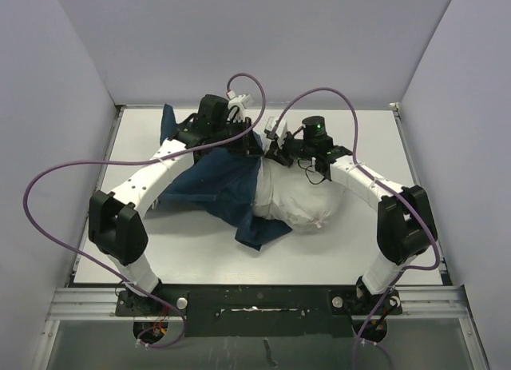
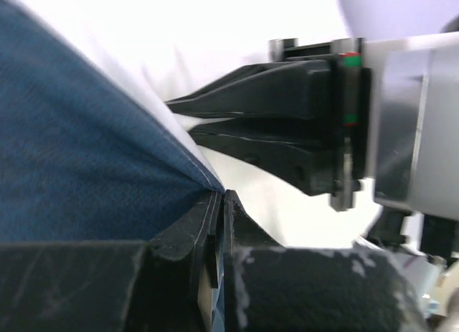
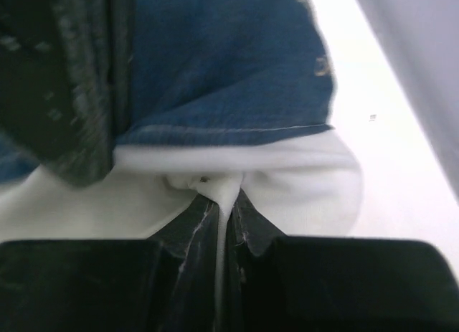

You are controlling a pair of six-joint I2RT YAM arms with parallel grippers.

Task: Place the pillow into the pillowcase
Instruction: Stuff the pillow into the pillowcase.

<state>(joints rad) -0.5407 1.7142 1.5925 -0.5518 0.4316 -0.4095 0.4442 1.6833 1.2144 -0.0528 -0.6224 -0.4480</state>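
1. The large, lumpy white stuffed pillow (image 1: 303, 200) lies right of centre on the white desk (image 1: 192, 254).
2. The navy-blue fabric pillowcase (image 1: 211, 186) sprawls to its left, overlapping the pillow's left end.
3. The left fingers (image 2: 219, 205) are closed, pinching the pillowcase's edge.
4. The right fingers (image 3: 226, 214) are closed, pinching a fold of the pillow.

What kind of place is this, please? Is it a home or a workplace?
Probably a robot test booth, not a home. Plain panels wall in a white table, the left arm and right arm stand by a metal rail, and purple cables loop loose.
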